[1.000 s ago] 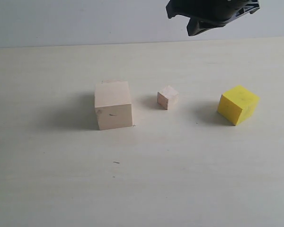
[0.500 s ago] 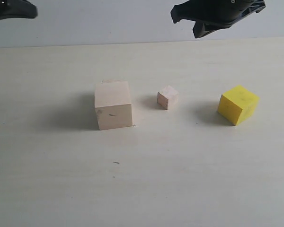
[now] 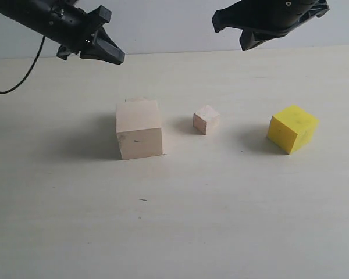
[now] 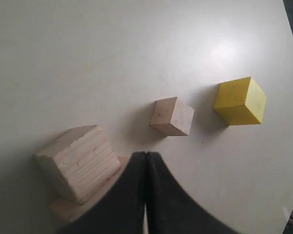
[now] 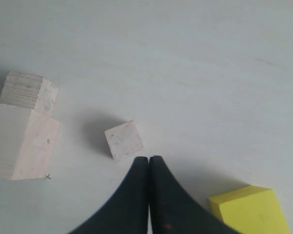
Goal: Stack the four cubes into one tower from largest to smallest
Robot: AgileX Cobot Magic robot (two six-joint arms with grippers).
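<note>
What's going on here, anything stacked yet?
Nothing is stacked yet. All four cubes sit on the table. The large wooden cube has the medium wooden cube close behind it as the exterior view sees it. The small wooden cube is in the middle and the yellow cube is off to the right. The left gripper and right gripper are both shut, holding nothing, and hang in the air touching no cube.
</note>
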